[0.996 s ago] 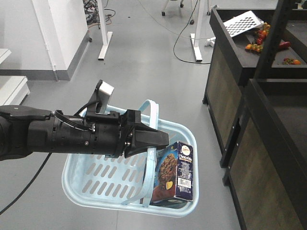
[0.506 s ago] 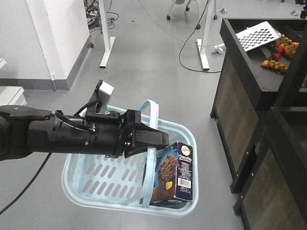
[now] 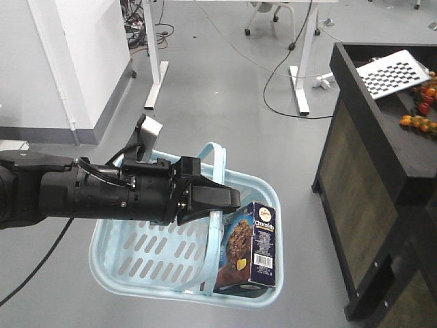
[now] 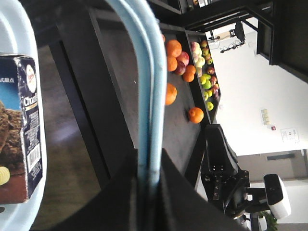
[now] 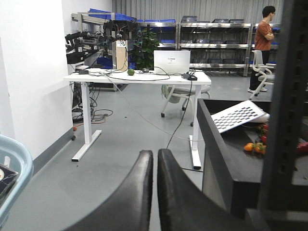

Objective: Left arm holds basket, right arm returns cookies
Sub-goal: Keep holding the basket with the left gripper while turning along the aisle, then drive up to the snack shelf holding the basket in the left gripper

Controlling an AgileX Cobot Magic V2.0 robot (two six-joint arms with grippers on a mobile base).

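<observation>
Plastic, light blue and glossy, forms the basket: a rounded rectangular tub with rows of slanted slots in its walls and two flat loop handles drawn together above its middle. The left arm, a thick matte black cylinder with cables and a small silver camera block on top, reaches in from the left. The left end effector is clamped on both handles where they meet. The left wrist view shows the two blue bands pinched side by side between the black jaws, and the basket hangs clear of the grey floor.

The cookies carton is inside the basket, in the corner at its right end, touching the wall there. It is a dark navy-and-brown cardboard box with sharp corners. It stands on end with its long axis roughly upright, its narrow barcode side facing the front camera and its cookie picture turned toward the handles.

A dark wooden display stand rises to the right, with a strip of bare floor between its edge and the basket's rim. Smooth floor lies open ahead and to the left. A checkered board and small fruit sit on the stand's surface.

The right end effector has its rounded black fingers pressed together, holding nothing, and points toward a white desk.
</observation>
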